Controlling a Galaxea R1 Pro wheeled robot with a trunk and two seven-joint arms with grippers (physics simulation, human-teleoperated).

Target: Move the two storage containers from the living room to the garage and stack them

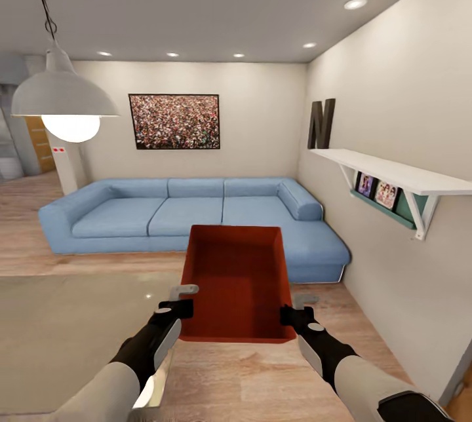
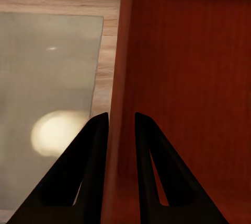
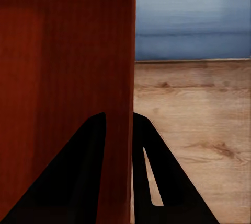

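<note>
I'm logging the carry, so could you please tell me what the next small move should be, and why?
Probably turn the base away from the sofa toward the garage. Both end effectors, left and right, pinch opposite walls of the storage container, which looks lifted above the wood floor.

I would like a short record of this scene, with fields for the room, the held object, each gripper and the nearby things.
room: living room, wood-plank floor
held object: orange-red container, open top, held above the floor
left gripper: shut on the container's left wall
right gripper: shut on its right wall
ahead: blue corner sofa
right wall: white shelf
floor, left: pale rug
</note>
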